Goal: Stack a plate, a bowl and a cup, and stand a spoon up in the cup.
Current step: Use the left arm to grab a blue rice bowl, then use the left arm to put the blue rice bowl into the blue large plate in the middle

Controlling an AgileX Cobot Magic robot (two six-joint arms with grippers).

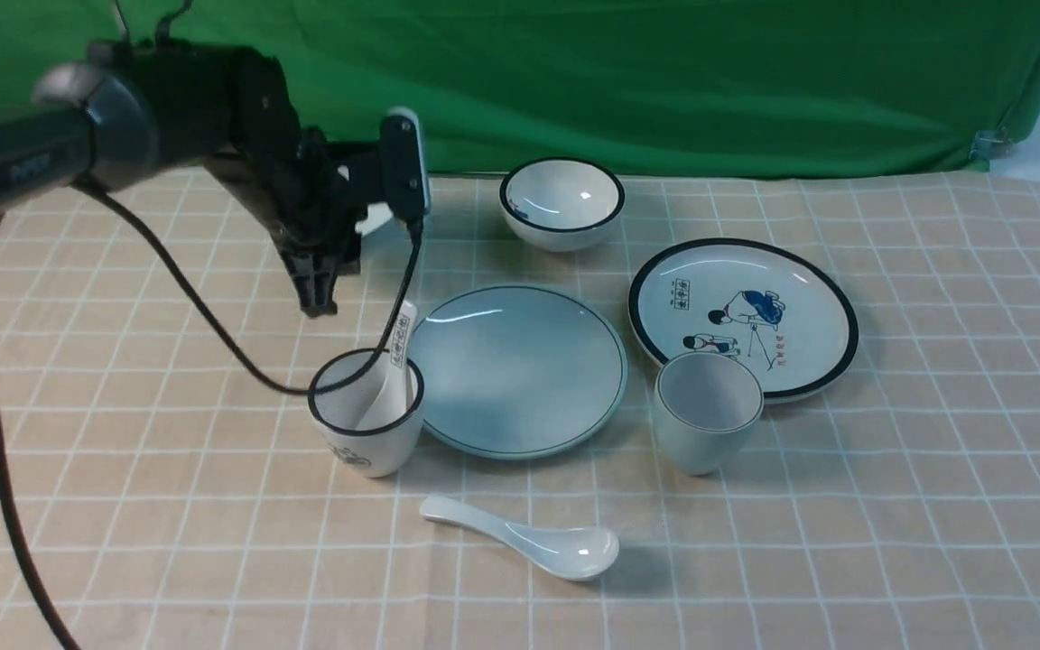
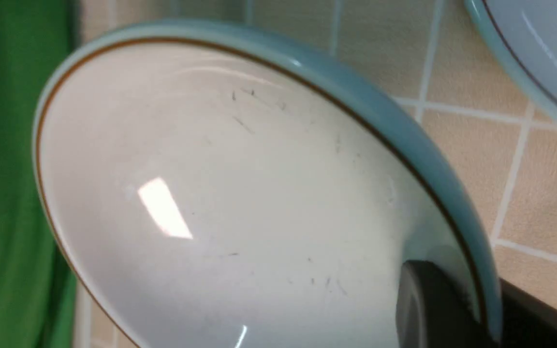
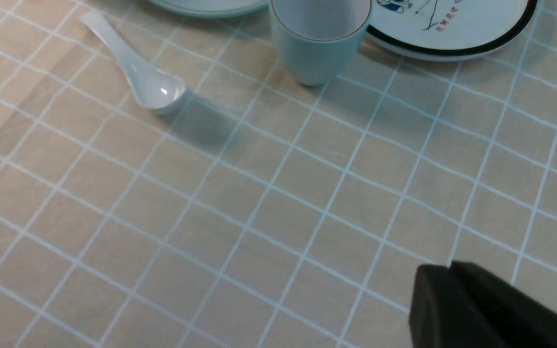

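The pale blue-green bowl fills the left wrist view, tilted. My left gripper is shut on its rim, one finger inside and one outside. In the front view the left arm hides nearly all of the bowl; only a white sliver shows beside the left gripper at the back left. The plate lies in the middle, the cup stands upright to its right, and the plain spoon lies in front. My right gripper is shut and empty, hovering over the cloth well to the right of the cup and spoon.
A white black-rimmed cup holding a marked spoon stands left of the plate, under the left arm's cable. A white black-rimmed bowl sits at the back. A cartoon plate lies behind the cup. A green backdrop closes the far side.
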